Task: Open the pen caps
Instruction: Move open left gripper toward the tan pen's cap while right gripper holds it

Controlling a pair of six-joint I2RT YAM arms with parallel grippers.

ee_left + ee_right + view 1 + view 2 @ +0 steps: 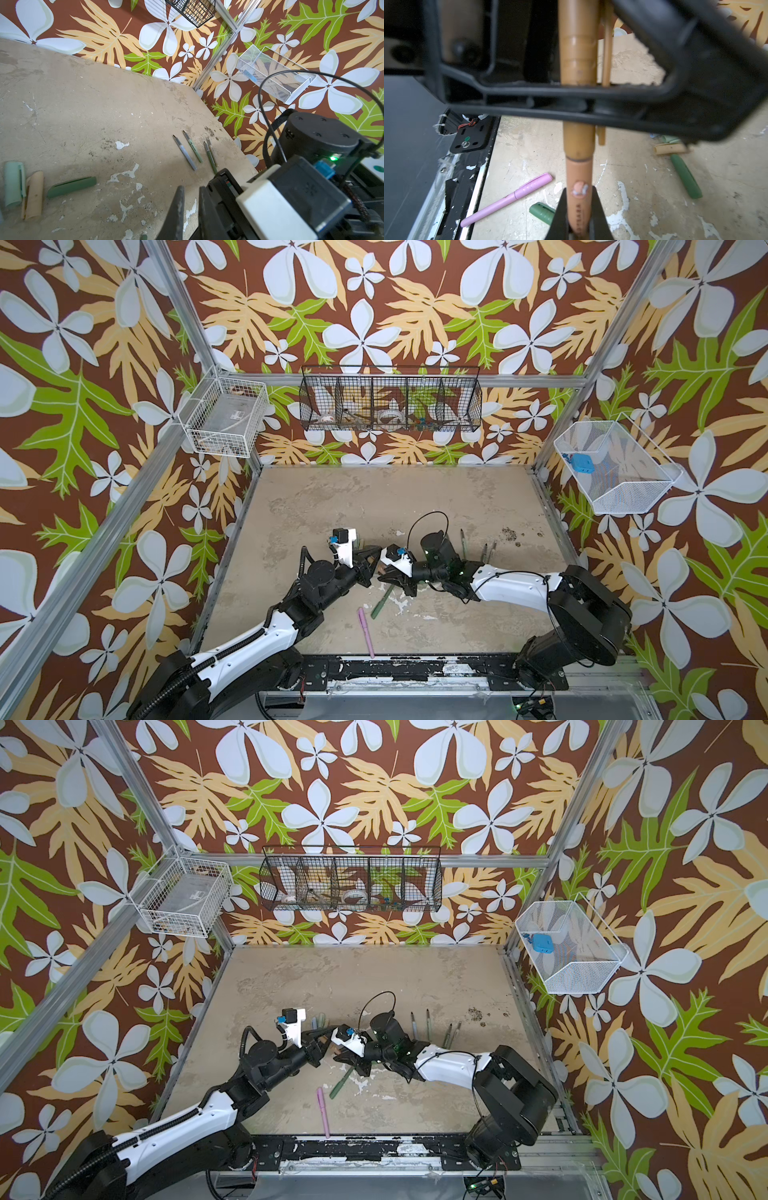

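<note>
Right gripper (579, 209) clamped on peach pen body (578, 176); left gripper (191, 199) pinches brown cap (578, 143). Pink pen (508, 199), green pen (543, 212) beneath. Cap seated, clip showing.

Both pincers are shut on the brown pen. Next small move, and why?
Probably draw the right pincer straight back along the pen: it grips the pen's body, the left pincer clamps the brown cap, and the cap isn't off yet.
</note>
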